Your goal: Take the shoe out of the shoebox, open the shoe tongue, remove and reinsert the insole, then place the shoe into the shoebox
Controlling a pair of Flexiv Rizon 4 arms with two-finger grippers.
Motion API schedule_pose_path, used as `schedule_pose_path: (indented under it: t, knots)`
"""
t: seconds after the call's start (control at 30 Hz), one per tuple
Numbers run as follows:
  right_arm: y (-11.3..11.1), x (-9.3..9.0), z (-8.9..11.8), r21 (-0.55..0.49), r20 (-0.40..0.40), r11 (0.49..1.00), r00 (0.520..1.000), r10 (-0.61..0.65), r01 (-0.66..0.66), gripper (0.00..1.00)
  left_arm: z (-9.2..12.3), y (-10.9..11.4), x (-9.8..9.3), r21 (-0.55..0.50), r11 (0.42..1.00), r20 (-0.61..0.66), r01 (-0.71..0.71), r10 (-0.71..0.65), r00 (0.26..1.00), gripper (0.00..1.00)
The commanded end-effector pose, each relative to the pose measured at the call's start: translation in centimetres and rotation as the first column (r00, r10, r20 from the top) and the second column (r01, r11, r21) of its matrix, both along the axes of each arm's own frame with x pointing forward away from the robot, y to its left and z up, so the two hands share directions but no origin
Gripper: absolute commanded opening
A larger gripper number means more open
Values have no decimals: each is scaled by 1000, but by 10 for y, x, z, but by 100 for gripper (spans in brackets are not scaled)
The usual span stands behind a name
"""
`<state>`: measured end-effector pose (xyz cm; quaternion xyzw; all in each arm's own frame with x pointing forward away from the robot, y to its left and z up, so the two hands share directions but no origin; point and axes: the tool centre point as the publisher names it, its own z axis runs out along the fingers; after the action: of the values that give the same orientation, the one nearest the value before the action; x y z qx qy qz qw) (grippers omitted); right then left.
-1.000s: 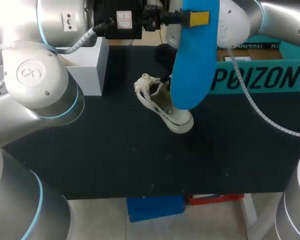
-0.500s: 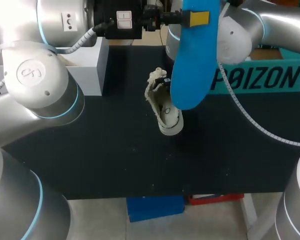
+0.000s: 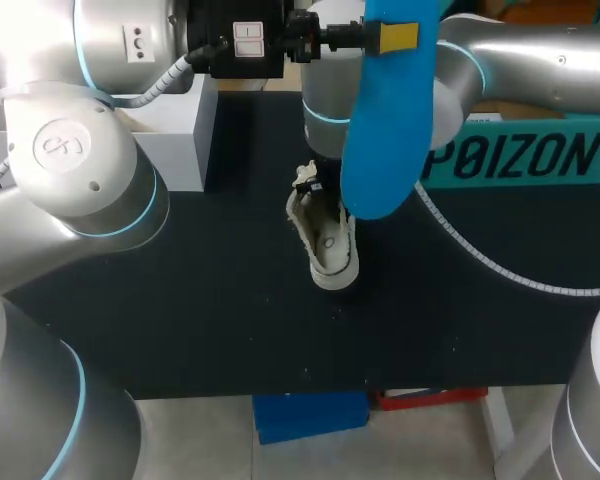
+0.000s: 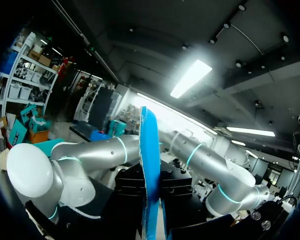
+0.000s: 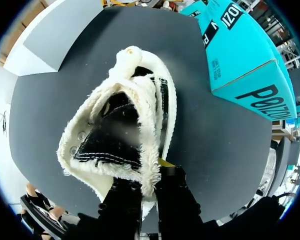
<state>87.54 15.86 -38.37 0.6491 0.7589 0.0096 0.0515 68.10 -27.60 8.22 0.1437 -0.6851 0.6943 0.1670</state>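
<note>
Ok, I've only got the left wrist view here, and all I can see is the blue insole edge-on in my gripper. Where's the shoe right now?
Observer: The shoe is down on the black table, under the hanging insole, with its heel toward the near edge.
Operator: Is anything holding it?
Observer: Yes. The right gripper pinches the fleecy rim of its opening, with a finger on each side.
Operator: And where's the box?
Observer: The shoebox, teal, stands at the table's far right, apart from the shoe.
</note>
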Motion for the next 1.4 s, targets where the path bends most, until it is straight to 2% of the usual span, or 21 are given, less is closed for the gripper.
schedule_pose_path:
  t: [0.03,0.07,0.1,0.13,0.17,0.27,0.4,0.53,0.63,0.67,0.7,0.73,0.77,1.2,1.3,1.4]
  knots:
    - [2,-2,-5,-13,-5,1000,1000,-8,8,0,-1,-1,-1,2,1000,0,-4,4,1000,0]
    - [0,-3,-5,-8,-9,1000,1000,-16,16,0,-1,-1,-1,2,1000,0,-4,4,1000,0]
    - [-1,-5,-5,-8,-14,1000,1000,-22,21,20,-1,-1,-1,2,1000,0,-4,4,1000,0]
    - [-2,-7,-4,-4,-15,1000,1000,-26,26,47,-1,-1,-1,2,1000,0,-4,4,1000,0]
    - [-4,-9,-4,3,-17,999,999,-34,34,100,-1,-1,-1,2,1000,0,-4,4,1000,0]
    - [-9,-15,4,32,4,998,999,-50,50,100,-1,-1,-1,2,1000,0,-4,4,1000,0]
    - [-9,-23,33,108,81,994,996,-43,35,100,-1,-1,-1,2,1000,0,-4,4,1000,0]
    - [-4,-25,67,264,164,964,986,-4,-40,100,-1,-1,-1,2,1000,0,-4,4,1000,0]
    - [2,-26,89,457,202,881,979,28,-120,100,-1,-1,-1,2,1000,0,-4,4,1000,0]
    - [4,-25,94,556,210,816,977,47,-159,100,-1,-1,-1,2,1000,0,-4,4,1000,0]
    - [7,-24,100,664,217,723,974,59,-191,100,-1,-1,-1,2,1000,0,-4,4,1000,0]
    - [11,-23,107,726,232,640,966,115,-251,100,-1,-1,-1,2,1000,0,-4,4,1000,0]
    - [15,-24,114,716,257,620,947,193,-321,100,-1,-1,-1,2,1000,0,-4,4,1000,0]
    - [15,-24,114,716,257,620,947,193,-321,100,-1,-1,-1,2,1000,0,-4,4,1000,0]
    - [7,-28,115,795,243,543,962,122,-269,100,-1,-1,-1,2,1000,0,-4,4,1000,0]
    - [3,-26,119,824,254,507,965,69,-253,100,-1,-1,-1,2,1000,0,-4,4,1000,0]
